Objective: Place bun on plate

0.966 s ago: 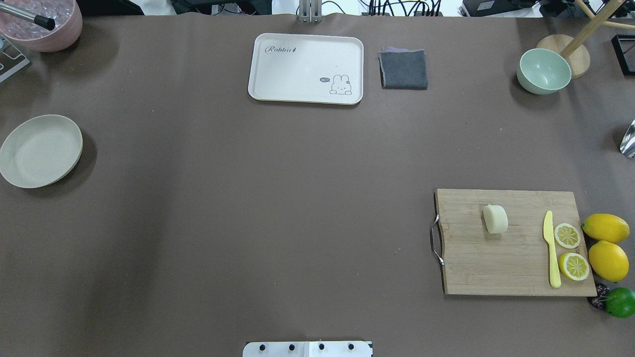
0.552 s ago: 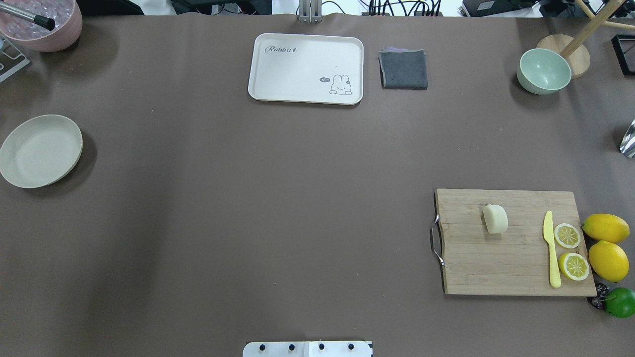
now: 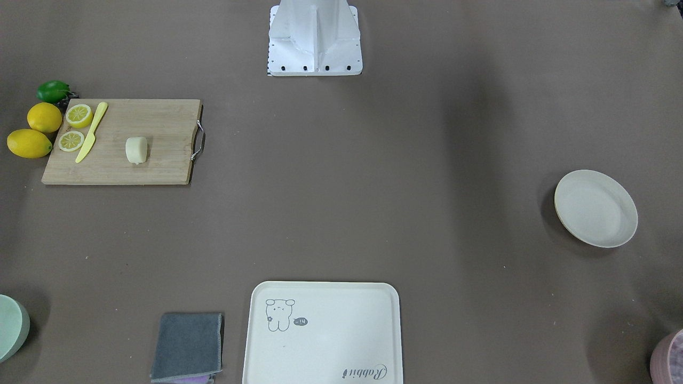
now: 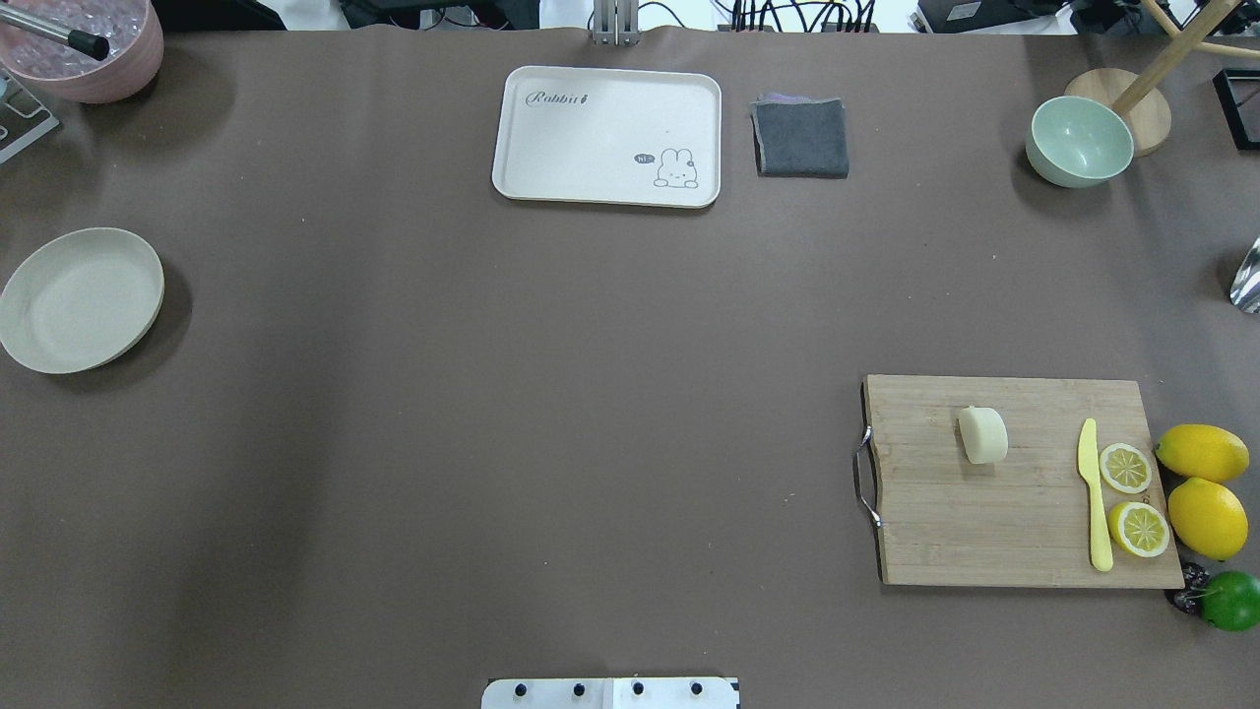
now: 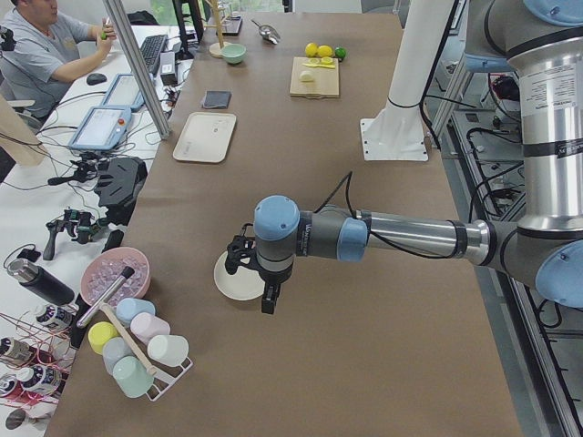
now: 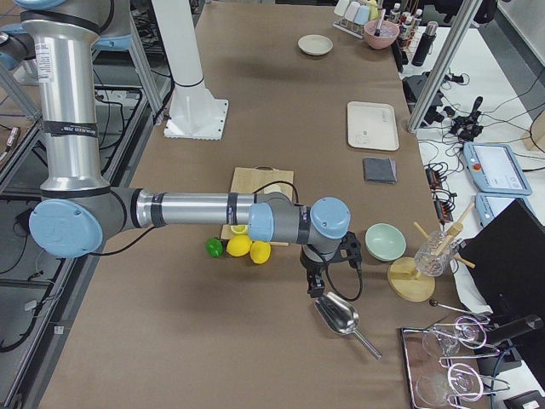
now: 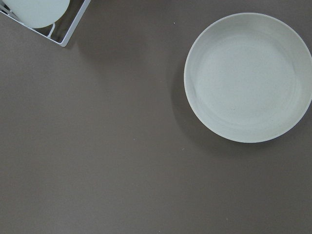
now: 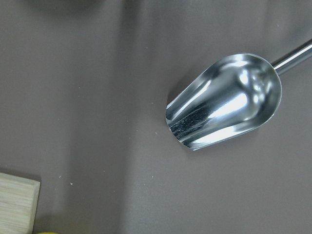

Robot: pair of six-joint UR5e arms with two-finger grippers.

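1. The counter [image 4: 591,394] is plain matte brown.
2. The bun [image 4: 983,435] is pale cream-yellow; the plate [image 4: 81,300] is plain off-white.
3. The cutting board [image 4: 984,522] is light wood with straight grain; the knife [image 4: 1093,492] is yellow.
4. The lemon halves [image 4: 1125,468] show yellow flesh and white pith; the whole lemons [image 4: 1201,452] are deep yellow, the lime [image 4: 1230,600] green.
5. The tray [image 4: 591,138] is cream with a grey rabbit drawing and lettering; the cloth [image 4: 801,138] is dark grey, the bowl [image 4: 1079,142] pale green.

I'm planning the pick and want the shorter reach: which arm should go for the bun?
Right. The bun lies on the cutting board on the robot's right, and the right gripper hangs near it; the left gripper is over by the plate.
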